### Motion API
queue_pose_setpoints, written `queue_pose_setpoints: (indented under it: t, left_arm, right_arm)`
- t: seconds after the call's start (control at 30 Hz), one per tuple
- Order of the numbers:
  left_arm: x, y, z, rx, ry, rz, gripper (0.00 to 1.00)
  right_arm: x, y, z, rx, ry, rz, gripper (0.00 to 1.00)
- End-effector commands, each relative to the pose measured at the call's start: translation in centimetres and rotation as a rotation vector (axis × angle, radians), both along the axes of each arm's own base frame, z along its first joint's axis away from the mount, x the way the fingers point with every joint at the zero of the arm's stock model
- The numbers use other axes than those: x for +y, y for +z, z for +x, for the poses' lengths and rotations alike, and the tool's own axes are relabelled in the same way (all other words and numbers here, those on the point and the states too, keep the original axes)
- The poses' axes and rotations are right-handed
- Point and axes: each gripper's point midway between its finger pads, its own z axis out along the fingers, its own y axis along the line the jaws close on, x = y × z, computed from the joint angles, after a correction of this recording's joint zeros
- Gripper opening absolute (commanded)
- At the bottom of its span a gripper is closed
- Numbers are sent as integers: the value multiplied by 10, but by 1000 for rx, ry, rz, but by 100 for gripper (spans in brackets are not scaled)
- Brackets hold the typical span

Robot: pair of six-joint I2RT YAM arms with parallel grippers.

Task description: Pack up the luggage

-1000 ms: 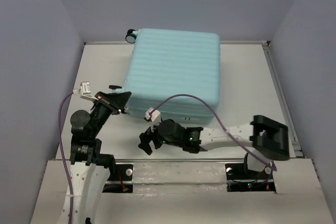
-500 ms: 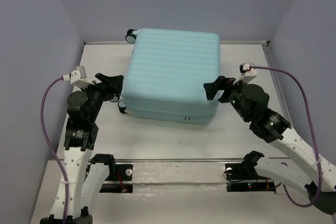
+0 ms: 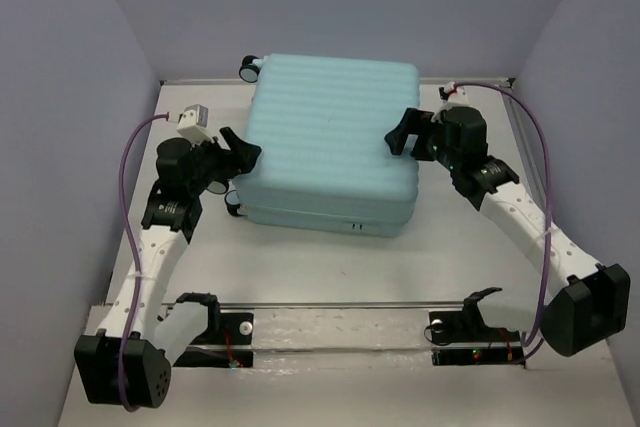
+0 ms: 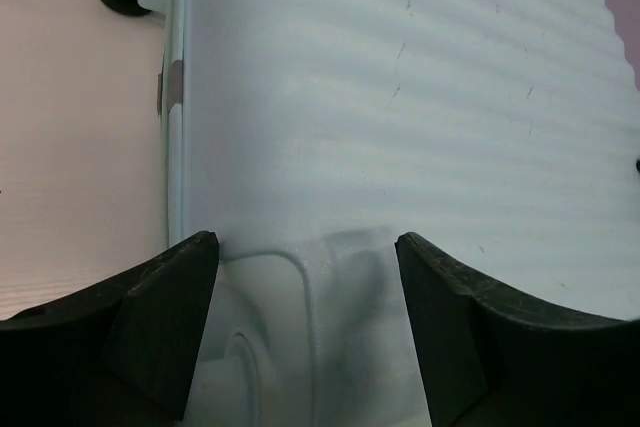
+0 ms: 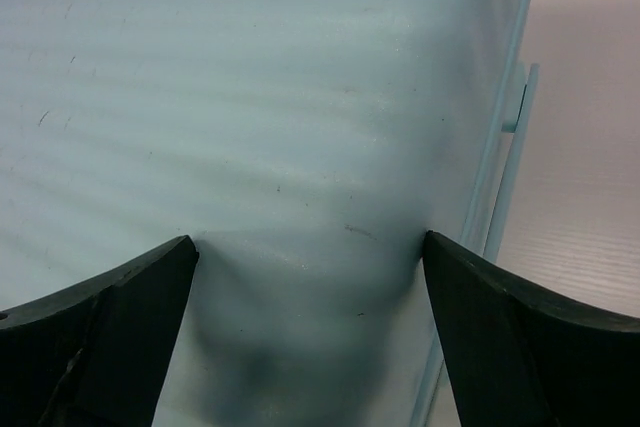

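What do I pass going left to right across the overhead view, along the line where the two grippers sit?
left gripper → suitcase → right gripper

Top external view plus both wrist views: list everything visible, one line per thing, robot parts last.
luggage: one, pale aqua ribbed shell, closed, lying flat at the far middle of the table
wheels: several seen, black, at the luggage's left-side corners
table: one, white, under everything
cables: two, purple, one along each arm
left gripper: one, black, open, at the luggage's left edge
right gripper: one, black, open, at the luggage's right edge
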Motion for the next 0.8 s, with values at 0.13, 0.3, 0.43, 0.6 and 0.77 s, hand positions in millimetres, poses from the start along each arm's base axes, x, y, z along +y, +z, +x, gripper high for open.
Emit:
queue_pose_setpoints:
  t: [0.13,0.3,0.43,0.6,0.77]
  left_arm:
    - [-84,-53,-72,148,-362,-124,79]
    - [-137,-45,-122,141,-545,-218,79]
    - [-164,-28,-150,116,-646,-263,79]
    - [-186,-6,-170,95,-736,-300,78]
    - [-203,0,-181,92,-804,-300,78]
  right_arm:
    - [66,0,19,32,319,95,96]
    - [100,13,37,7,489,130,97]
    - [123,27,56,10,592,165,99]
    - [151,36,88,23,701,204,100]
    - [152,36,115,40,687,211,100]
